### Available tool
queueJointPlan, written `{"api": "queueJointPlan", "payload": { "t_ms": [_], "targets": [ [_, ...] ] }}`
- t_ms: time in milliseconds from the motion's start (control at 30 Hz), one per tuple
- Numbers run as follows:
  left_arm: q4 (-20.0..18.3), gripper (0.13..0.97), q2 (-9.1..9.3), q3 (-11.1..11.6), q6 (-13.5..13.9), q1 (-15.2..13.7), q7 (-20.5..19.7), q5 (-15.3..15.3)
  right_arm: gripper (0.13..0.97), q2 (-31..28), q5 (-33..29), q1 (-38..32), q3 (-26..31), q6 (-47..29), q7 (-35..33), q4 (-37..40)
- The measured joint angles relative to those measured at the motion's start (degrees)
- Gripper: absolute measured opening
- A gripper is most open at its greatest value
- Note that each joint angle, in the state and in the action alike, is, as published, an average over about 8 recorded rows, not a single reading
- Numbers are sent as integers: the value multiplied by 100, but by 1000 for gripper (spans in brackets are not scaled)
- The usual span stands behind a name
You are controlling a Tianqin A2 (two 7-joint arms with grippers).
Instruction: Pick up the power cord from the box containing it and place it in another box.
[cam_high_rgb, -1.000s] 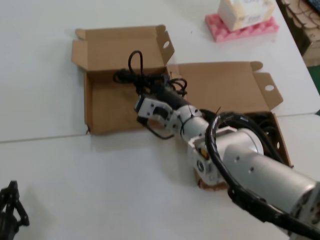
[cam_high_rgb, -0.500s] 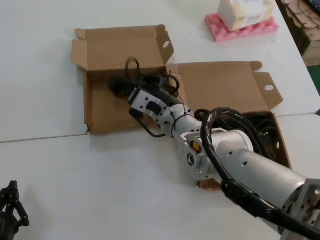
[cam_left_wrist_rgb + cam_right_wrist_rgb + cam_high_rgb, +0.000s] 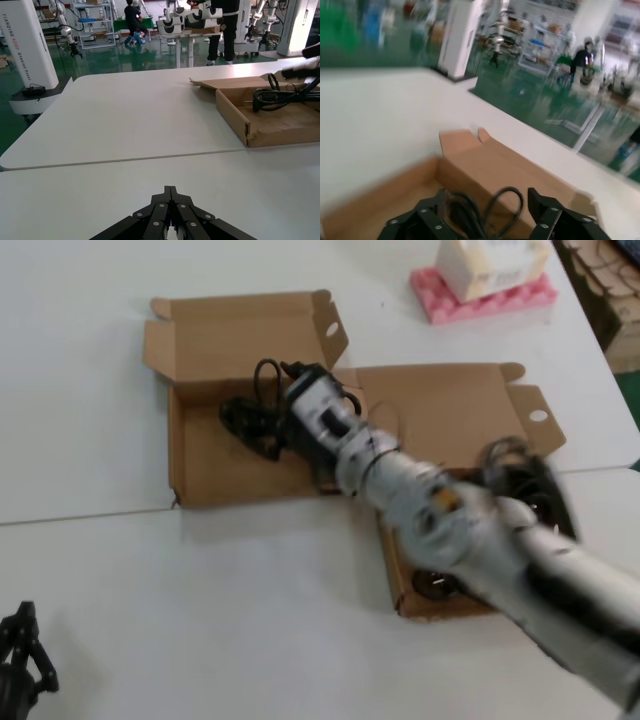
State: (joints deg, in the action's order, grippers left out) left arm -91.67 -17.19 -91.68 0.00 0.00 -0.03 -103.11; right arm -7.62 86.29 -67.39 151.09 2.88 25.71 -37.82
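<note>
The black power cord (image 3: 250,415) lies coiled at the back of the left cardboard box (image 3: 210,465), whose front corner is split. My right gripper (image 3: 280,425) is above that box with its fingers open, and a loop of the cord (image 3: 505,210) sits between them, not clamped. The box wall (image 3: 485,165) stands just beyond. The second brown box (image 3: 450,415) lies to the right, mostly covered by my right arm. My left gripper (image 3: 20,640) is shut and parked at the near left; in its own view (image 3: 170,189) the cord (image 3: 275,95) and box (image 3: 280,135) show far off.
A pink foam pad (image 3: 485,295) with a white carton (image 3: 490,260) on it stands at the back right. A seam crosses the white table (image 3: 100,515) in front of the left box. My right arm spans the right box.
My right gripper has risen slightly and opened at the cord, and the wrist has turned. The left arm has not moved.
</note>
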Motion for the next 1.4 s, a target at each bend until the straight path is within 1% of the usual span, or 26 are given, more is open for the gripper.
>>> {"api": "queueJointPlan", "payload": {
  "t_ms": [167, 200, 267, 367, 433, 467, 500, 600, 767, 900, 1067, 1167, 1300, 1400],
  "targets": [
    [0, 163, 0, 0, 0, 0, 0, 0, 574, -650, 1276, 431, -1251, -1210, 0, -1288],
    [0, 163, 0, 0, 0, 0, 0, 0, 574, -767, 1528, 541, -1502, -1459, 0, -1539],
    [0, 163, 0, 0, 0, 0, 0, 0, 623, -980, 2016, 784, -1997, -1933, 0, -2027],
    [0, 163, 0, 0, 0, 0, 0, 0, 696, -1192, 2560, 1086, -2541, -2450, 0, -2571],
    [0, 163, 0, 0, 0, 0, 0, 0, 744, -1262, 2765, 1218, -2751, -2635, 0, -2781],
    [0, 163, 0, 0, 0, 0, 0, 0, 768, -1281, 2821, 1267, -2816, -2682, 0, -2845],
    [0, 163, 0, 0, 0, 0, 0, 0, 768, -1288, 2848, 1299, -2850, -2702, 0, -2883],
    [0, 163, 0, 0, 0, 0, 0, 0, 817, -1288, 2849, 1400, -2920, -2680, 0, -2944],
    [0, 190, 0, 0, 0, 0, 0, 0, 897, -1270, 2787, 1666, -3069, -2557, 0, -3064],
    [0, 206, 0, 0, 0, 0, 0, 0, 920, -1254, 2729, 1932, -3219, -2438, 0, -3185],
    [0, 275, 0, 0, 0, 0, 0, 0, 959, -1232, 2650, 2293, -3423, -2276, 0, -3350],
    [0, 316, 0, 0, 0, 0, 0, 0, 961, -1218, 2603, 2511, -3547, -2178, 0, -3450],
    [0, 316, 0, 0, 0, 0, 1, -1, 964, -1200, 2540, 2801, -3711, -2049, 0, -3582],
    [0, 381, 0, 0, 0, 0, 2, -1, 966, -1187, 2492, 3019, -3835, -1951, 0, -3682]
  ]
}}
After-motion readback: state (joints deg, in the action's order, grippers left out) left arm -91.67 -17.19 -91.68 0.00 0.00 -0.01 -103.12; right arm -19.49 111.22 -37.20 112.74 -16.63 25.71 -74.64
